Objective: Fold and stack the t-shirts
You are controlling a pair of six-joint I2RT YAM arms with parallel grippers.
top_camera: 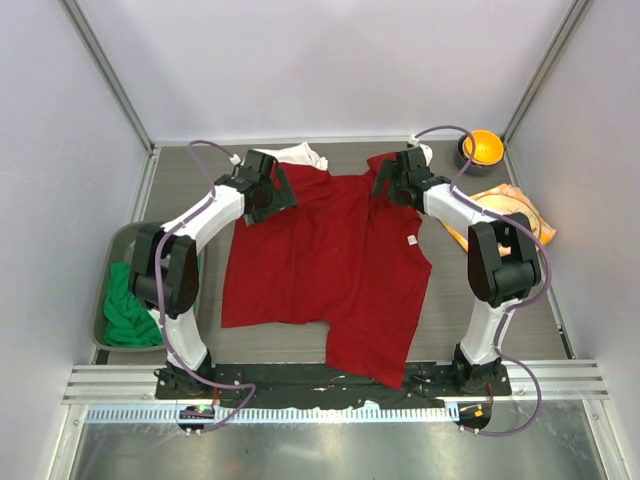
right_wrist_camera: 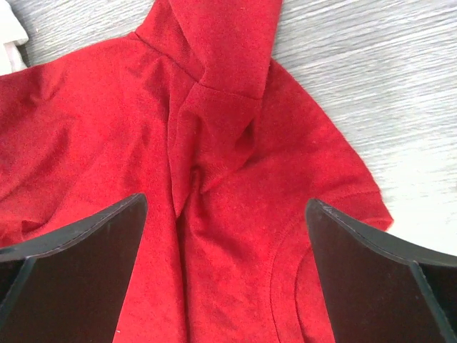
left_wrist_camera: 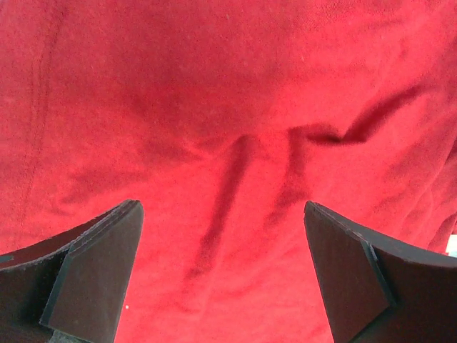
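Only overhead: green t-shirt (top_camera: 127, 312) in grey bin (top_camera: 116, 240).

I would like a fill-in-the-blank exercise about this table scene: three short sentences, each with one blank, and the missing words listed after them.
1. The green t-shirt lies in the grey bin on the ___ side of the table.
2. The left gripper and the right gripper both hang over the red t-shirt with their jaws ___.
3. The bowl at the far right corner is ___ inside.

Missing words: left; open; orange.
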